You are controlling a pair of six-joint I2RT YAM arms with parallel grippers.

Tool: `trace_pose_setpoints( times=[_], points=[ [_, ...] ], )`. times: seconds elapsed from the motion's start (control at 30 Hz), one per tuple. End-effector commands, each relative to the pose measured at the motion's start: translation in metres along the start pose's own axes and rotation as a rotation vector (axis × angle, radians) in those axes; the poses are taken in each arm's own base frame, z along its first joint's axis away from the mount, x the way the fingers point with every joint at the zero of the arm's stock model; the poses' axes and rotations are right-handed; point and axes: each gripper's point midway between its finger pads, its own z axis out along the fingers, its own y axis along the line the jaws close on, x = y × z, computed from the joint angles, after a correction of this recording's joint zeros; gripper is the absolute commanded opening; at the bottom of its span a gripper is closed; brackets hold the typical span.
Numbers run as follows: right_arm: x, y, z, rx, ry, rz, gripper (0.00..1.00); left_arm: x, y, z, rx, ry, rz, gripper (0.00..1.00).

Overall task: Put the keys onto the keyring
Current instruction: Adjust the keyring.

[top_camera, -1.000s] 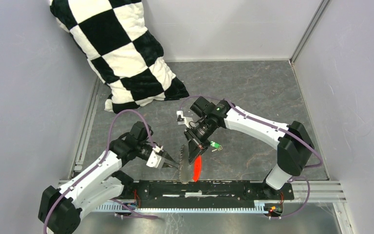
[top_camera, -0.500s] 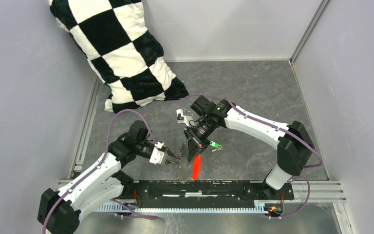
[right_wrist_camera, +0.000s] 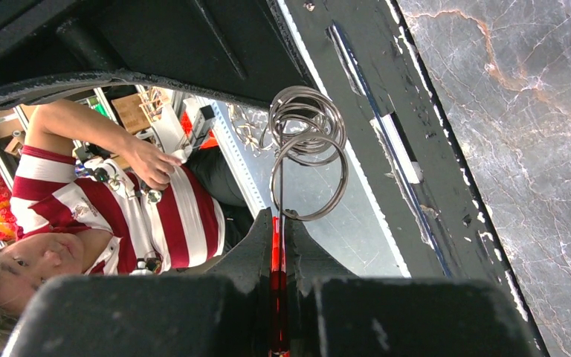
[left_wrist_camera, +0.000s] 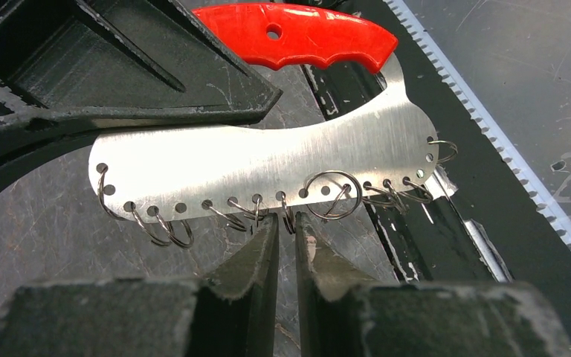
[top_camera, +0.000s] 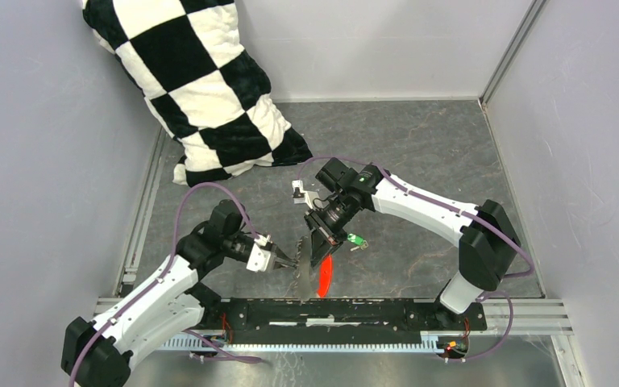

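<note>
**A:** As the overhead view has it, the left arm comes in from the near-left corner, elbow low and forearm angled toward centre. The left gripper (top_camera: 288,263) is just left of the keyring (left_wrist_camera: 268,160). What about the right arm?

**B:** It reaches in from the near right with the elbow bent and the wrist turned down and back toward the bases. The right gripper (right_wrist_camera: 279,220) is clamped on the keyring's steel plate, which sits edge-on between the fingers. The red handle (top_camera: 323,278) points toward the near rail (top_camera: 371,310).

**A:** Left gripper state?

**B:** The fingers are almost together, with a sliver of gap. The tips sit at the plate's holed edge, where the rings (left_wrist_camera: 332,195) hang. One ring's wire is right at the gap. I can't tell whether it's pinched or only touched.

**A:** And the key?

**B:** The green key (top_camera: 357,239) lies flat on the worktop (top_camera: 419,145), just right of the right gripper. It's apart from the keyring, and neither gripper is on it.

**A:** Surface and room?

**B:** The worktop is dark grey and marbled, with pale grey walls (top_camera: 371,40) on three sides. A black-and-white checked pillow (top_camera: 201,81) slumps in the far-left corner against the wall. The black rail along the near edge carries both arm bases. The right wrist view also catches a person (right_wrist_camera: 119,201) in a red-and-white striped shirt past that edge.
</note>
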Motion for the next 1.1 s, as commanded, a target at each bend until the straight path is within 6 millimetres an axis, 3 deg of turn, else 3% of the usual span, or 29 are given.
trace_pose_setpoints(
  times=[0.0,0.43,0.5,0.57,0.63,0.73,0.8,0.97,1.07],
  points=[
    [0.000,0.013,-0.005,-0.044,-0.015,-0.052,0.01,-0.008,0.004,-0.001,-0.013,-0.016,0.002,0.20],
    [-0.004,0.014,-0.004,-0.052,-0.037,-0.054,0.03,-0.016,0.004,-0.001,-0.010,-0.035,0.004,0.02],
    [-0.007,0.014,-0.004,-0.048,-0.059,-0.065,0.13,-0.017,0.007,-0.003,-0.025,-0.024,0.003,0.02],
    [-0.015,0.013,-0.005,-0.033,-0.108,-0.092,0.30,-0.018,0.010,-0.005,-0.038,-0.007,0.016,0.02],
    [-0.027,0.010,-0.010,0.018,-0.183,-0.153,0.56,-0.018,0.011,-0.008,-0.043,0.014,0.033,0.02],
    [-0.038,0.003,-0.019,0.071,-0.272,-0.218,0.75,-0.017,0.009,-0.012,-0.030,0.056,0.053,0.02],
    [-0.048,0.000,-0.029,0.126,-0.337,-0.279,0.97,-0.020,0.009,-0.015,-0.030,0.069,0.043,0.02],
    [-0.065,-0.004,-0.059,0.291,-0.462,-0.418,0.98,-0.033,0.009,-0.020,-0.034,0.065,0.039,0.02],
    [-0.075,-0.003,-0.090,0.435,-0.553,-0.533,0.98,-0.043,0.012,-0.022,-0.050,0.053,0.002,0.02]
  ],
)
